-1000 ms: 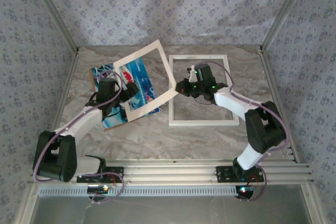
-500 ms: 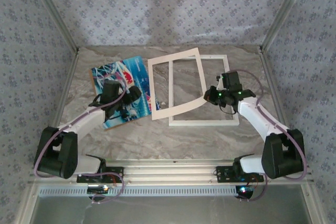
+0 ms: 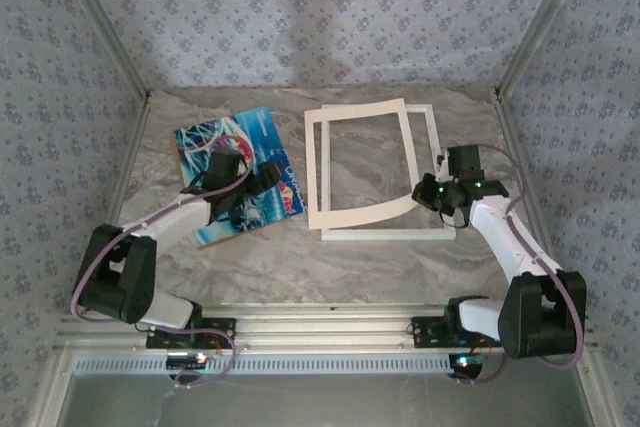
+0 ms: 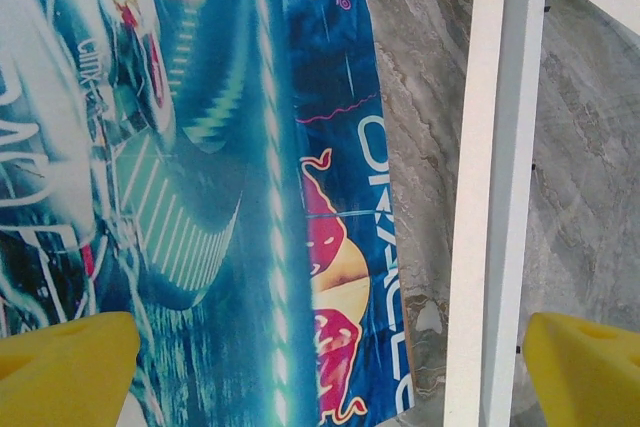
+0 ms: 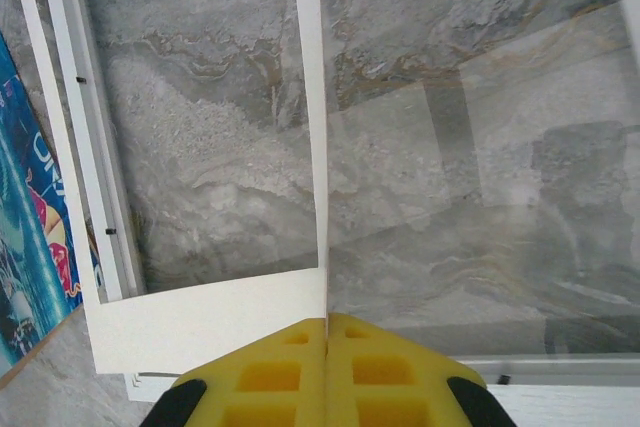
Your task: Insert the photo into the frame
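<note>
Along the near edge of the table (image 3: 300, 267), the two arm bases are bolted to a metal rail (image 3: 330, 319). From the left base, the left arm (image 3: 170, 217) is stretched out over the photo (image 3: 225, 142). The left jaws are spread wide. In the left wrist view a yellow pad (image 4: 62, 362) is seen at each lower corner, with the print between them and nothing gripped.

The photo is laid face up on the left half of the table, its blue-teal swirls and red and white marks uppermost. It rests on a brown backing board (image 3: 183, 159), whose edge is seen along the photo's left side.

On the right, the right arm (image 3: 495, 232) is bent inward. The right jaws are pressed together on the near right corner of a white mat (image 3: 355, 215). In the right wrist view the yellow pads (image 5: 270, 372) are seen shut on the card's edge.

The mat is held over the frame (image 3: 400, 234), shifted towards the frame's left side, and its near edge is bowed. Whether its far edge is resting on the frame cannot be told.

The frame is laid flat on the table, to the right of the photo and apart from it, and marble is seen through its opening. A clear sheet (image 5: 480, 147) with faint reflections is seen within it from the right wrist.

Farthest off, the table is closed in by patterned walls (image 3: 320, 17).
</note>
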`<act>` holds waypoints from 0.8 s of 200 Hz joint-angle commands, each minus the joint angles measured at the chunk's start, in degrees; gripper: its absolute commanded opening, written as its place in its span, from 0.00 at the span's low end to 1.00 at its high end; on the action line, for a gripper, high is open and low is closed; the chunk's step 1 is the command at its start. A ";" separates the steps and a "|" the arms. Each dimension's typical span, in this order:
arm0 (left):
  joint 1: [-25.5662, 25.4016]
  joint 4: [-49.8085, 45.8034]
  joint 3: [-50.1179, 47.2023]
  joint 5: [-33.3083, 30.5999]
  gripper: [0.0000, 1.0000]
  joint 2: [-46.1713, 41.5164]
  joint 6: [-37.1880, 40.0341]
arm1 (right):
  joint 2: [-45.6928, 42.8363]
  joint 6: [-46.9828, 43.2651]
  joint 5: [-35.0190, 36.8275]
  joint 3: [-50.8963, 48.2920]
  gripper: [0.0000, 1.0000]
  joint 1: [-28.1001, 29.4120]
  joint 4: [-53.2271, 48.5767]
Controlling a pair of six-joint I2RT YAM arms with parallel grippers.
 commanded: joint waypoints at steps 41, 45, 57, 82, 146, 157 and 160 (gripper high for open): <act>-0.29 1.05 1.38 0.48 0.98 0.69 -0.19 | -1.30 -6.76 4.08 2.88 0.00 -3.91 -8.05; -0.29 0.98 1.32 0.52 0.98 0.68 -0.19 | -1.21 -7.10 4.26 3.12 0.00 -4.01 -8.36; -0.36 0.87 1.11 0.31 0.98 0.51 -0.12 | -0.95 -7.82 4.54 3.69 0.00 -4.31 -9.11; -0.29 0.87 0.75 0.01 0.99 0.26 -0.16 | -0.68 -8.56 4.74 4.23 0.00 -4.56 -9.83; -0.32 0.61 0.48 -0.24 0.99 0.18 -0.15 | -2.32 -9.50 4.48 5.29 0.00 -4.58 -9.30; -0.30 0.69 0.65 -0.21 0.99 0.26 -0.18 | -2.77 -9.31 3.53 5.38 0.00 -4.58 -8.14; -0.29 0.69 0.66 -0.24 0.98 0.31 -0.28 | -2.85 -9.25 3.12 5.41 0.00 -4.58 -7.82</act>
